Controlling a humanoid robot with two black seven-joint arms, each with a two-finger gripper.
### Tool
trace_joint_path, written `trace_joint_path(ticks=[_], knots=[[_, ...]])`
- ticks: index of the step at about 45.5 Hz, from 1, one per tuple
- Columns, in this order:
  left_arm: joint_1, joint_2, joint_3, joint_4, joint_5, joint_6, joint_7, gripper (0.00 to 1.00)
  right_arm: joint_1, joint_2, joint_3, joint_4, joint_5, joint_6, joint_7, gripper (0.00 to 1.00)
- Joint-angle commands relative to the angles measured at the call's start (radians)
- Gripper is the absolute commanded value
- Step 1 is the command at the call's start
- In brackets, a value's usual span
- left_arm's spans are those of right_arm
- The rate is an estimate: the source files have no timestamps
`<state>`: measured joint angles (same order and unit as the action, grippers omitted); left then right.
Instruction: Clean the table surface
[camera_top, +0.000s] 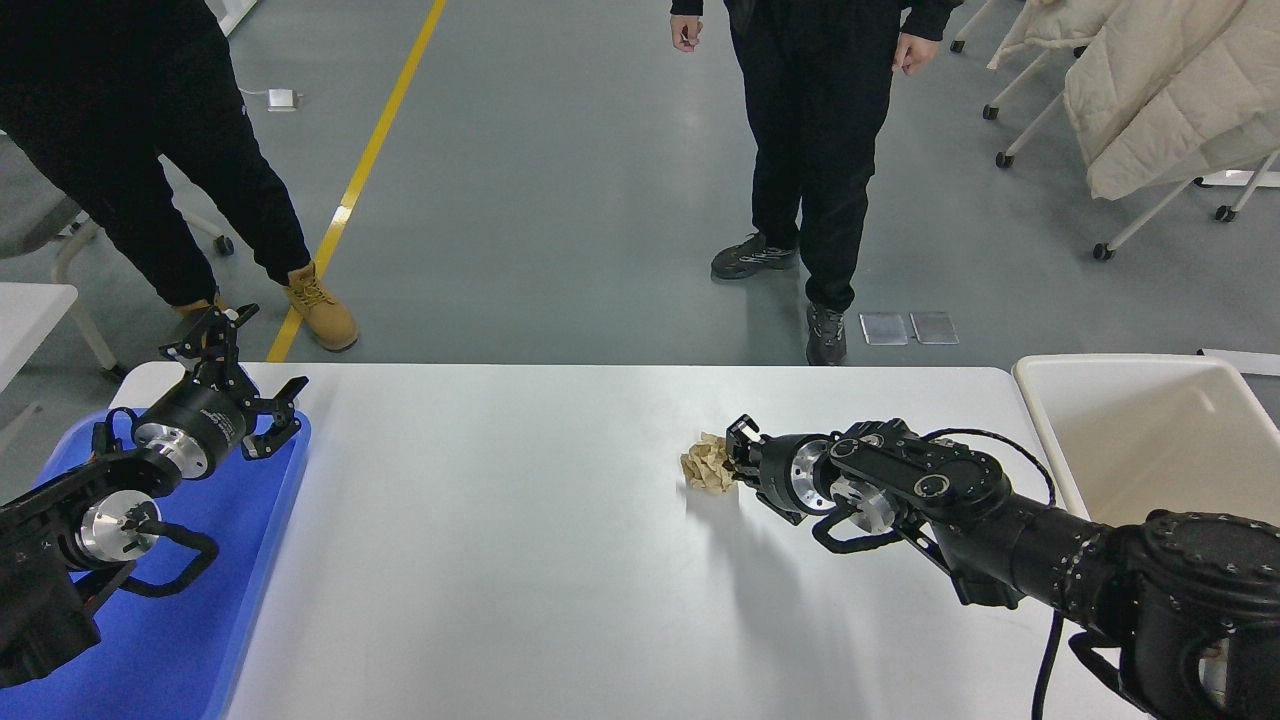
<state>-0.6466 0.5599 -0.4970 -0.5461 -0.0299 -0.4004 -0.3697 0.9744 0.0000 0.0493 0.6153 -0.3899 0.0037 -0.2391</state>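
Grey floor with a yellow line lies beyond the table surface, which fills the lower frame. Near its far right, a crumpled brown paper ball is gripped by the right gripper, jaws closed on it. The left gripper is held open over a blue tray. A cream bin is seen at right.

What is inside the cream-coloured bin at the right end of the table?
The cream-coloured bin shows only its bare pale inner walls and floor; nothing lies in the visible part. Its near right portion is covered by the right arm, so that corner cannot be checked.
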Motion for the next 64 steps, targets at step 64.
trace_joint_path(ticks=[64], knots=[[-0.001,0.0,0.0,0.0,-0.001,0.0,0.0,1.0,1.01,-0.951,-0.5,0.768,0.172,0.421,-0.128,0.0]])
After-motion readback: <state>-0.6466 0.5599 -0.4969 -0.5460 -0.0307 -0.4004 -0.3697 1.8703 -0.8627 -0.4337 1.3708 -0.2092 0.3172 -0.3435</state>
